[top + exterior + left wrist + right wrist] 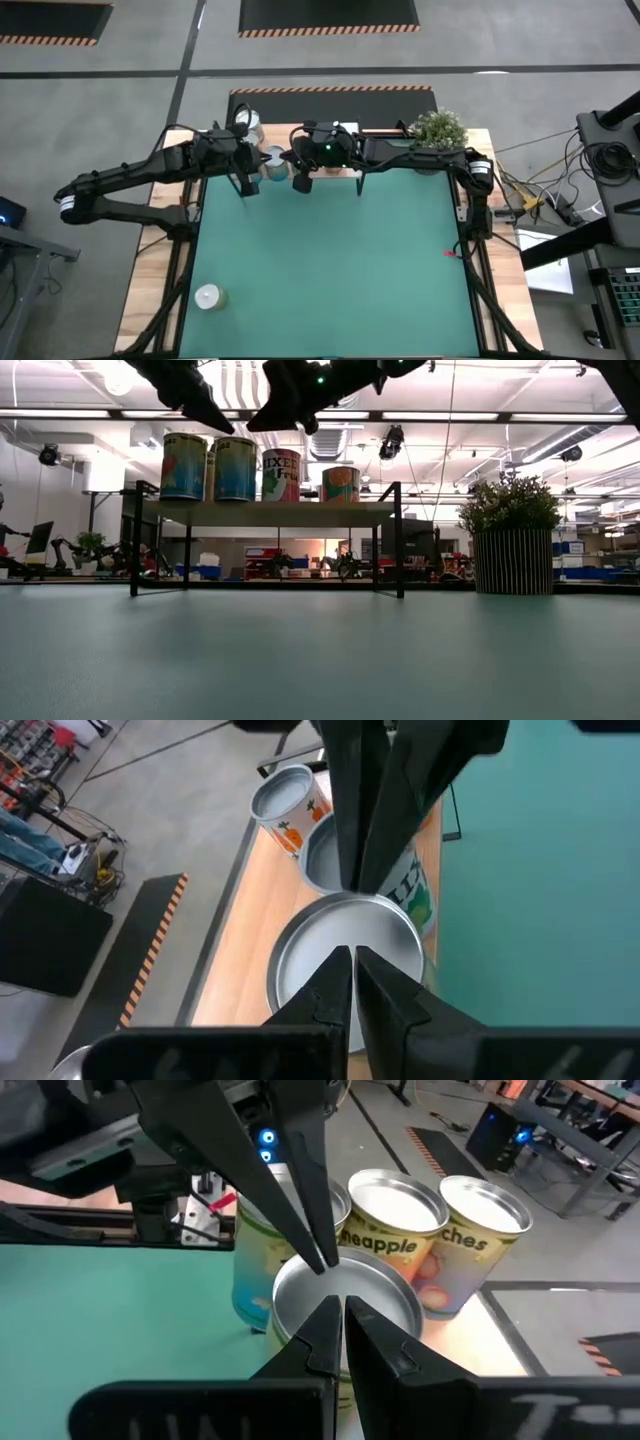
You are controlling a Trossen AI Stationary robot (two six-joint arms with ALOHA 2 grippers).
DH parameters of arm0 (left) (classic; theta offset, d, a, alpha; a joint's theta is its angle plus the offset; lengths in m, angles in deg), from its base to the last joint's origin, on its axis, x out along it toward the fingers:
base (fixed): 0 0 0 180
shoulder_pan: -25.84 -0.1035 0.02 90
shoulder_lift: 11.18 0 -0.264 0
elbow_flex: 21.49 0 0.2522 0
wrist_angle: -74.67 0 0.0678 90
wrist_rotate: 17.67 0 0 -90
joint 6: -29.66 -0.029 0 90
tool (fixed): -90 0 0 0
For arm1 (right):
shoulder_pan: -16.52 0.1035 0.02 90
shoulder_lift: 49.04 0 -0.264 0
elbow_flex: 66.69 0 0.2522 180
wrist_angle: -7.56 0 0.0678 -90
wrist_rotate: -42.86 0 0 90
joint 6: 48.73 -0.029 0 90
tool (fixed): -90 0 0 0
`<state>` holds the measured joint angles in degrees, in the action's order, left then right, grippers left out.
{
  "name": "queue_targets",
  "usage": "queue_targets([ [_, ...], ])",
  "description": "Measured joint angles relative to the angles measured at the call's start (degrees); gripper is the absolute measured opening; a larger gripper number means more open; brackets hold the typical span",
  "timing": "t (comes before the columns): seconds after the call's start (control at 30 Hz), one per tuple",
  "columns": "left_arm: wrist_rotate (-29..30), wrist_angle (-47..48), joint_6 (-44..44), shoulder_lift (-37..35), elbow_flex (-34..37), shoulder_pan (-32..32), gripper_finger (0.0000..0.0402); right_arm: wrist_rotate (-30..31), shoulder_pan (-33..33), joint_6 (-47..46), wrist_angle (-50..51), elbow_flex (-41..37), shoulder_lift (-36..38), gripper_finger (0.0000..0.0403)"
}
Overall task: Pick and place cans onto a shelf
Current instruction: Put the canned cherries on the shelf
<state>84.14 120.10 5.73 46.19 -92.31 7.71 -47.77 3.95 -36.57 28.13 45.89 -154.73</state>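
The shelf point(270, 512), a wooden board on thin black legs, stands at the table's far edge. Several cans stand upright on their bases on it: a teal and yellow one point(184, 465), a teal one point(234, 468), a red one point(281, 475) and an orange one point(341, 483). My left gripper point(352, 955) and my right gripper point(335, 1305) are both shut. Their tips meet nose to nose just over the silvery top of one can point(345, 935) point(345, 1290). One more can point(207, 297) stands on the green mat near the left front corner. My left gripper points slanting down at the can's round top point(330, 935) from the table's left; I cannot tell whether its tips touch it. My right gripper points at the same top point(370, 1295) from the table's right; whether it touches cannot be told either.
A small potted plant point(438, 130) stands at the far right, beside the shelf. Neighbouring cans point(395, 1210) point(485, 1205) stand close around the one under the tips. The green mat point(340, 260) lies in front of the shelf.
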Motion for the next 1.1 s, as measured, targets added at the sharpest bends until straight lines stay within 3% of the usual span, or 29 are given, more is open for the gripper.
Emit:
queue_targets([
  [0.27,0.00,0.71,0.79,0.00,0.00,-0.04,0.0000,-2.61,0.56,-0.13,-1.48,-0.09,-1.16,0.0009],
  [1.1,0.00,1.83,5.80,0.09,0.00,-0.08,0.0000,-0.52,0.54,2.95,0.34,-0.44,-1.07,0.0009],
])
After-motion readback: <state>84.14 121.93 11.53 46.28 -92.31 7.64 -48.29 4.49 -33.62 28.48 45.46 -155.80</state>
